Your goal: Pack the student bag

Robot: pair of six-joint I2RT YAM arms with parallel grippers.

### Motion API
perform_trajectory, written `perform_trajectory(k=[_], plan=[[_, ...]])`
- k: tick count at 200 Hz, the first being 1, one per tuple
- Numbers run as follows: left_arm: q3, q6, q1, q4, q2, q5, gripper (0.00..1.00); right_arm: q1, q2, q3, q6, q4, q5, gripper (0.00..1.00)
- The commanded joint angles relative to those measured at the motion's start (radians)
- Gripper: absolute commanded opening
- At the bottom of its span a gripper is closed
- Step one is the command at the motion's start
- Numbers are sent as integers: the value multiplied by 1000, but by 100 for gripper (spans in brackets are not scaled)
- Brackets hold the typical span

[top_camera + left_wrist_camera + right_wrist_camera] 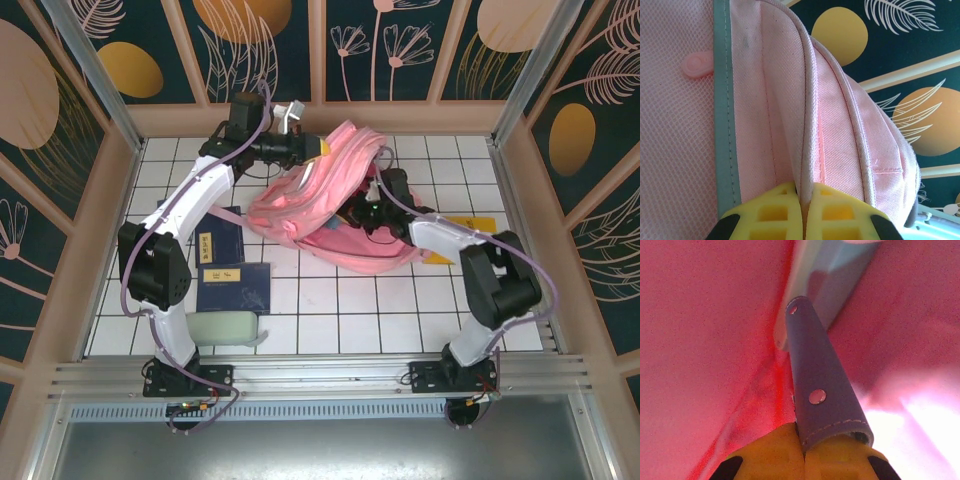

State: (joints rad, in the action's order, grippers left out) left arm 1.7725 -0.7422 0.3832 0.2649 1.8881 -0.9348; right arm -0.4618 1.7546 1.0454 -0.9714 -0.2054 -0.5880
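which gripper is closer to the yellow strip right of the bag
Right. The right gripper holds a grey case inside the student bag, left of the yellow strip; the left gripper pinches the bag's far edge.

We're looking at a robot lab cell: white gridded tabletop, aluminium frame rail across the near edge, dark leaf-patterned panels walling far, left and right sides.

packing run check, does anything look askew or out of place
Nothing spilled or damaged. The student bag lies slumped and crumpled, one edge pinched by the left gripper; the right gripper holds a grey pouch inside it.
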Motion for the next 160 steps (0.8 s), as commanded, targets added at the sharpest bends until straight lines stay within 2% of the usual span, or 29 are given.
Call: perform_trajectory(k=[1,28,34,44,54,78,98,117,144,160], plan=[[37,-12,-7,-176,-28,-76,0,-36,110,113,-83,-146,-81,0],[43,-19,-8,-181,-22,-74,0,-64,244,235,-86,-100,-79,0],[45,-20,-7,-181,-21,-74,0,-66,264,246,-95,-103,-78,7],[48,-22,-8,-179,-20,-73,0,-63,283,257,-97,-95,-72,26],[50,-23,-9,-178,-19,-73,0,-58,277,254,-83,-75,-47,39],[54,-24,-10,-176,-17,-69,0,-43,189,207,-9,-25,38,57],[52,-21,-13,-171,-14,-61,0,-34,92,172,84,72,137,64],[50,-20,-16,-168,-12,-55,0,-22,2,111,137,103,172,68],[50,-19,-19,-165,-6,-46,0,2,-105,41,199,180,215,70],[46,-19,-20,-165,-9,-34,0,8,-183,-4,231,237,289,70]])
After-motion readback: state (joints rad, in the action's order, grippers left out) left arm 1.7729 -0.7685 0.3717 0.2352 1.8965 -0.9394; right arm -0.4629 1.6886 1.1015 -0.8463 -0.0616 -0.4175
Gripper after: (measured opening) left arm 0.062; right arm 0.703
